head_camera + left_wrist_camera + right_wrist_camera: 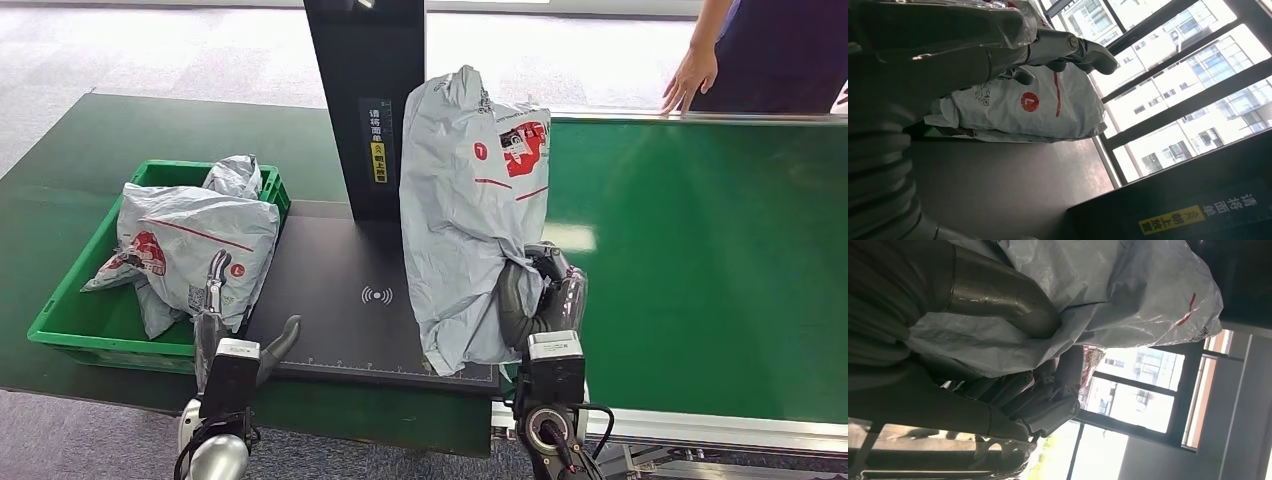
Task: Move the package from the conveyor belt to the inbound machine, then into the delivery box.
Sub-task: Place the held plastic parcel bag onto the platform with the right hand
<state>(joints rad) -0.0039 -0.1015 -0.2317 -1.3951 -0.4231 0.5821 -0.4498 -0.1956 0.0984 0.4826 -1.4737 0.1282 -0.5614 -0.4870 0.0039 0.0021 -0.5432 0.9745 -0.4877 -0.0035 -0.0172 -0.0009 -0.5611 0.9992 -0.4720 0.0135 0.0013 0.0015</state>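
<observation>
A tall grey plastic package with red markings stands upright on the black scanner plate of the inbound machine. My right hand grips its lower right side, thumb pressed into the wrapping. My left hand is open near the plate's front left corner, beside the green crate, fingers apart and holding nothing. Inside the crate lie other grey packages, and one of them lies close behind my left fingers.
The machine's black post with a yellow label rises behind the plate. The green conveyor belt stretches to the right. A person's hand rests on the belt's far rail.
</observation>
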